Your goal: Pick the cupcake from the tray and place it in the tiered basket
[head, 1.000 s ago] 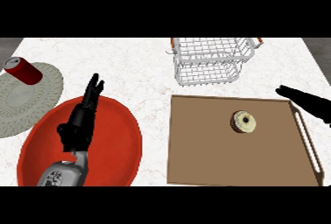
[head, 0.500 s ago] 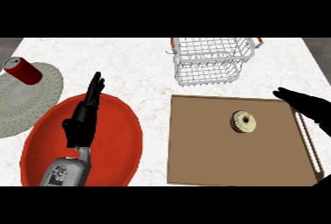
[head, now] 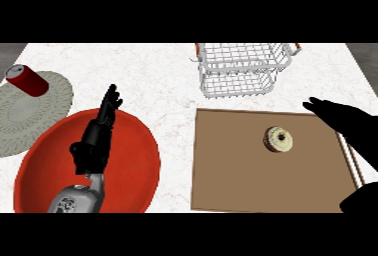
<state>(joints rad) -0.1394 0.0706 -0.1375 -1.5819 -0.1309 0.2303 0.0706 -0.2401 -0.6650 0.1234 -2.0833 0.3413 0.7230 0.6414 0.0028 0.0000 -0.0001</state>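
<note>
Right hand [head: 345, 120], a black shape, came in over the right edge of the brown tray [head: 236, 185], its fingers stretched out straight and apart from everything, pointing toward the tray's far right corner. It held nothing. The cupcake [head: 279, 139] sat on the tray in the middle of its far half, seen from above as a pale round with a dark centre, near the hand but not touched by it.

Beyond the tray's far edge, at the back of the counter [head: 148, 65], stood the white wire tiered basket [head: 242, 69] with orange handles.

On the counter's left side the left hand [head: 94, 142] hung over a large red plate [head: 133, 170], fingers straight and pointing away toward the back of the counter, carrying nothing. Behind the red plate, at the counter's left edge, lay a round grey woven mat [head: 37, 115] with a red can [head: 28, 80] standing on its far part.
</note>
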